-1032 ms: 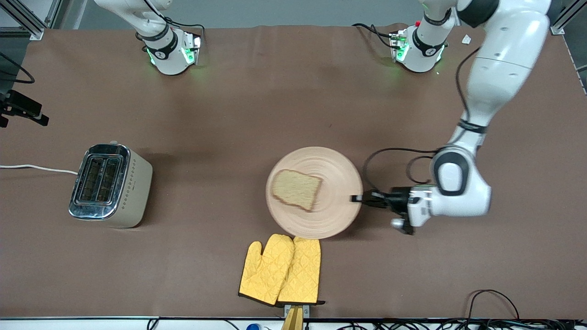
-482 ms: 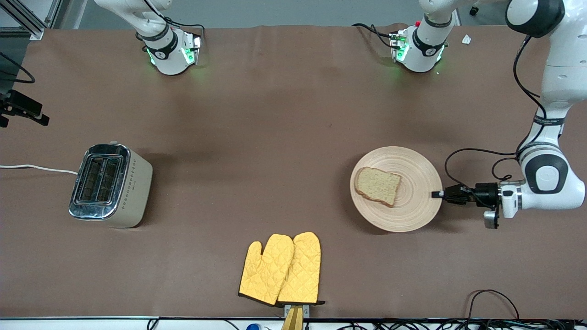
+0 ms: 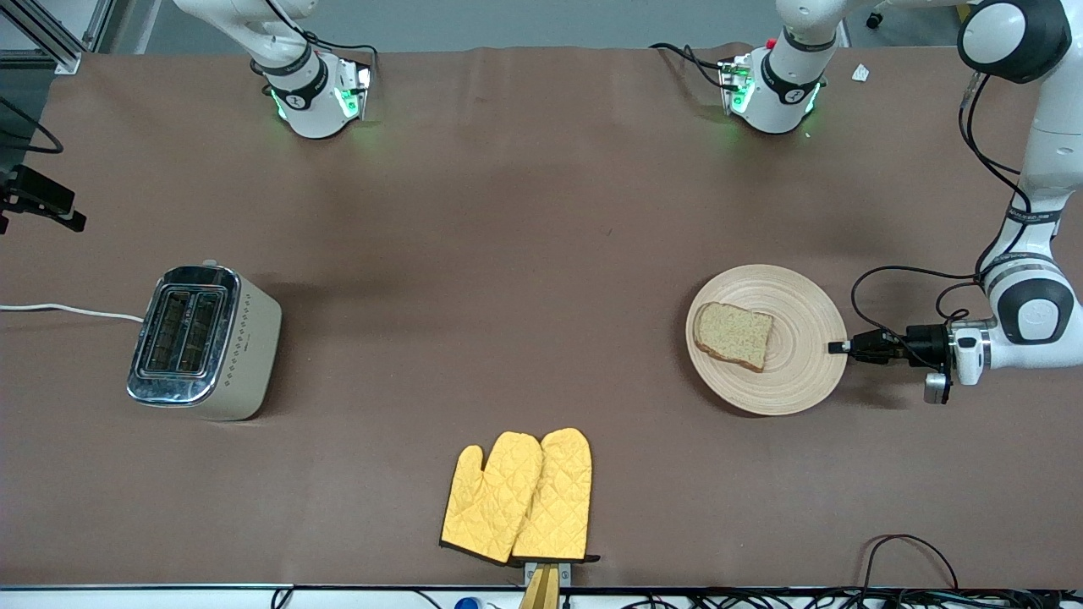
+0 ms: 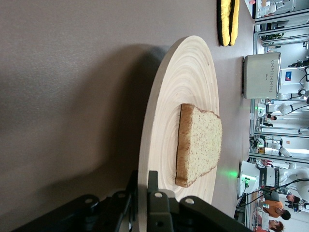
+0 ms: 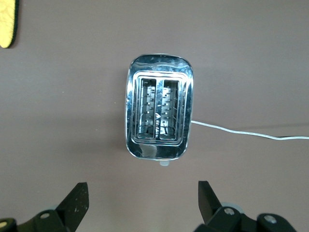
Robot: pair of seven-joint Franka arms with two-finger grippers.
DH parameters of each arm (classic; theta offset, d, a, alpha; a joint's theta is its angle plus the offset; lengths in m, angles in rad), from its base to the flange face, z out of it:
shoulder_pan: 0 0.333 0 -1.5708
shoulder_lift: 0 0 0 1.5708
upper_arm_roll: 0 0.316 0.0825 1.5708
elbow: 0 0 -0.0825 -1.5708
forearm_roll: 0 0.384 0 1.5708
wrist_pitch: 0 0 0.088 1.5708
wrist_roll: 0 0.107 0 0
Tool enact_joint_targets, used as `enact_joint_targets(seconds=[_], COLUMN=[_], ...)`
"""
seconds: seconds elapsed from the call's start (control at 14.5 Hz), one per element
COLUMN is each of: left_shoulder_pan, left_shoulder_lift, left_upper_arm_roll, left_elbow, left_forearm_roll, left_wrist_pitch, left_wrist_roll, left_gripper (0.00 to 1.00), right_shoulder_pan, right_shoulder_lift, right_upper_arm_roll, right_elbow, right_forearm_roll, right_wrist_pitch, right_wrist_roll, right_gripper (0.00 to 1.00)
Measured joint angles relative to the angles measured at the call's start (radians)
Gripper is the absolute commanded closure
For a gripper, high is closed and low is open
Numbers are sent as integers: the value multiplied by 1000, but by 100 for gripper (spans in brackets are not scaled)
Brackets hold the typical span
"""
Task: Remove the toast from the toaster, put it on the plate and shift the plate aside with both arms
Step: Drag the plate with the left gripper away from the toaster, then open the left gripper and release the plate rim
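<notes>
Dragged toward the left arm's end of the worktop, the plate (image 3: pixel 766 340) carries the toast (image 3: pixel 733 335), left gripper (image 3: pixel 838 347) jaws pinching its rim, right gripper (image 5: pixel 142 203) jaws wide above the toaster (image 3: pixel 201 341); release comes next.

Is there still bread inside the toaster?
No, it is empty. The right wrist view looks straight down into the toaster: both slots show only bare wires. The toast lies on the plate.

I see a wide table (image 3: pixel 525 220) under a brown matte covering, evenly lit, with soft shadows. Along its edge nearest the front camera runs a white strip with black cables (image 3: pixel 914 558) looping over it. Aluminium framing (image 3: pixel 51 34) stands at one top corner, with grey floor past the table's top edge.
</notes>
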Motion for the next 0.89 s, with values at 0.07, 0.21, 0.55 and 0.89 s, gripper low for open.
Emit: enact_joint_targets(seconds=[0.07, 0.21, 0.55, 0.89], left_shoulder_pan=[-3, -10, -8, -69], left_shoulder_lift=[2, 1, -30, -176], left_upper_arm_roll=[-3, -8, -19, -166], left_elbow=[9, 31, 146, 279], left_forearm_roll=[24, 83, 229, 540], left_wrist_pitch=[-2, -4, -43, -110], left_wrist_roll=[0, -11, -128, -395], left_gripper=[50, 0, 0, 0], right_shoulder_pan=[0, 0, 0, 0], right_shoulder_lift=[0, 0, 0, 0], right_upper_arm_roll=[1, 1, 1, 2], right_elbow=[0, 0, 0, 0], right_forearm_roll=[-3, -7, -9, -9], right_wrist_pitch=[0, 0, 0, 0], right_wrist_roll=[0, 0, 0, 0], right_gripper=[0, 0, 0, 0])
